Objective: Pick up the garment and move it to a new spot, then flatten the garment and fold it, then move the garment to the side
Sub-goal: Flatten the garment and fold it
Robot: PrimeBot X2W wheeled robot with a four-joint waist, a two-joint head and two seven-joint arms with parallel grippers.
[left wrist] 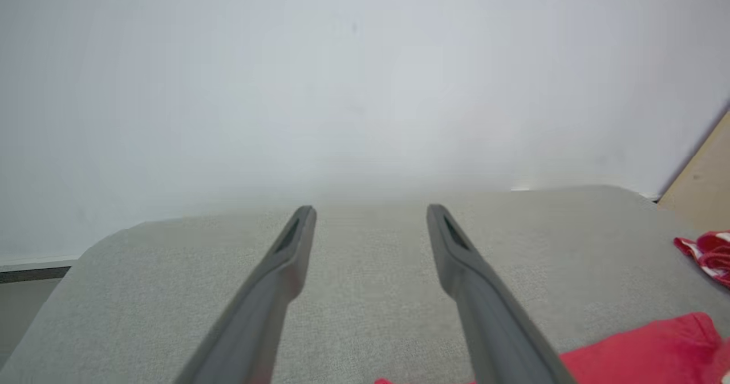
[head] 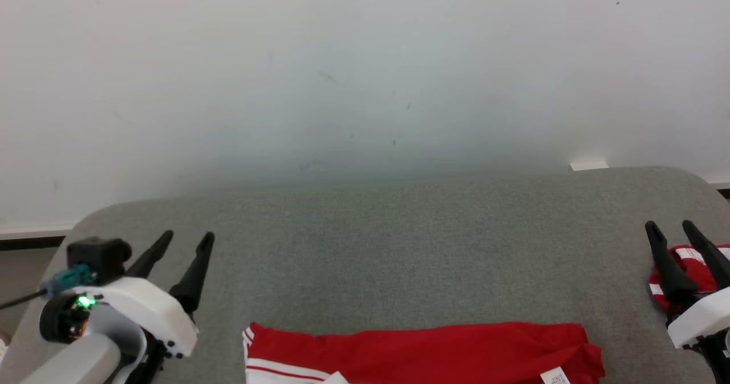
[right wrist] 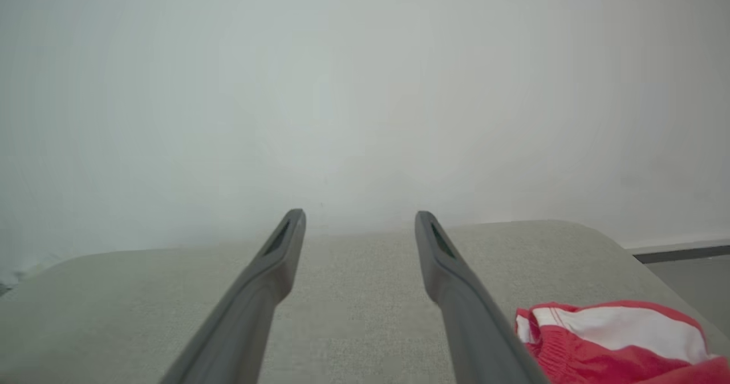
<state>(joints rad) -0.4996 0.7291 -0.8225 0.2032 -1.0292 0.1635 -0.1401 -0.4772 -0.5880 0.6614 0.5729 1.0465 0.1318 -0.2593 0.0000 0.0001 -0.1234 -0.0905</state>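
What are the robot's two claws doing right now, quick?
Left claw: open, holding nothing.
Right claw: open, holding nothing.

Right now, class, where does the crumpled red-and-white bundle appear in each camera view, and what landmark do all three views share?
Head view: the bundle is at the right edge, partly behind the right claw.
Left wrist view: the bundle is at the right edge, below mid-height.
Right wrist view: the bundle is at the bottom right, beside the claw's right-hand finger.
Shared landmark: the grey table, whose far edge meets the white wall.
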